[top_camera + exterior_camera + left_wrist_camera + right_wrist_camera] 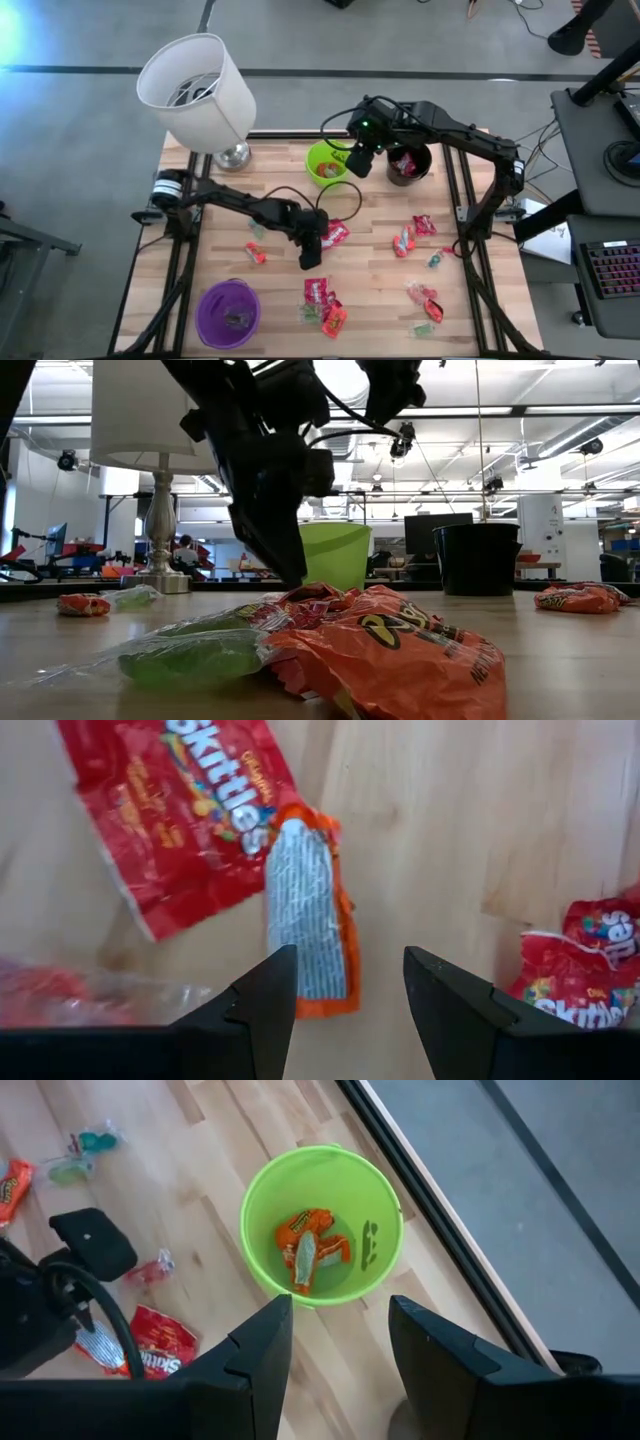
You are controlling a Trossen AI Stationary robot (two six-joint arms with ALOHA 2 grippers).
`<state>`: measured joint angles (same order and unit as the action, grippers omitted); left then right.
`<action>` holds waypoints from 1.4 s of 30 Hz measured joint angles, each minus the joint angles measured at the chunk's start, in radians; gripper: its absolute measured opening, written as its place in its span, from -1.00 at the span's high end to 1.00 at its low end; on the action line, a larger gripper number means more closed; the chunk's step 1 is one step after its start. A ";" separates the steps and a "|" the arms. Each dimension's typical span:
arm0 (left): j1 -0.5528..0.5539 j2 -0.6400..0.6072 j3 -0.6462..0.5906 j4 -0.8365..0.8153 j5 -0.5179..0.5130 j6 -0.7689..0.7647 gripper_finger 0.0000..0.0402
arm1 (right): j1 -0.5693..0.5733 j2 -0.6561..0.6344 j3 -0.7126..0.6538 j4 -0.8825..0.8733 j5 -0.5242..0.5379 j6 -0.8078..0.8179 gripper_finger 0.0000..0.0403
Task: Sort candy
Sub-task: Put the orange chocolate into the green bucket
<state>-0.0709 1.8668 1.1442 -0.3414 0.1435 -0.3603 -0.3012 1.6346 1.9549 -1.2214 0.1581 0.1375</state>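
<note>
Nearest the table-level camera lies a heap of candy [380, 650]: an orange crinkled packet over a green one, on the wooden table [380, 275]; more sweets lie scattered across the boards, red packets near the middle [335, 233] and others toward the right edge [425, 300].

Just behind that heap the left gripper [345, 1000] hangs low over the tabletop, fingers spread and holding nothing; between them sits a narrow orange-edged packet [310, 920], white printed side up, its upper end touching a red Skittles bag [180, 810]; the pose reads as a line-up for a pick, judged from the straddle.

Farther back the right gripper [335, 1350] hovers above the green cup [320, 1225], fingers apart and empty; orange packets [310, 1245] already lie in the cup's bottom, which suggests orange goes there; the black cup [408, 165] beside it holds red pieces; the purple cup [228, 312] stands at the near left corner.

A white-shaded lamp [198, 90] stands at the far left corner.
</note>
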 joint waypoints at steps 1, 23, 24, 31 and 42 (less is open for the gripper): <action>-0.002 0.008 0.000 0.010 -0.001 0.000 0.17 | 0.000 -0.001 0.000 -0.004 0.000 0.000 0.20; -0.005 0.082 0.003 0.020 -0.062 -0.069 0.39 | 0.002 -0.037 0.000 -0.002 -0.001 0.009 0.20; -0.005 0.081 0.003 0.019 -0.062 -0.072 0.44 | 0.002 -0.038 0.000 -0.002 -0.001 0.009 0.20; -0.007 0.052 -0.001 -0.004 -0.024 -0.076 0.79 | 0.002 -0.038 0.000 -0.002 0.000 0.009 0.22; -0.040 -0.065 -0.002 -0.026 0.001 -0.101 0.96 | 0.000 -0.038 0.000 -0.002 0.002 -0.008 0.25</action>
<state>-0.1111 1.8017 1.1419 -0.3670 0.1447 -0.4616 -0.3012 1.5967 1.9545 -1.2239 0.1600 0.1291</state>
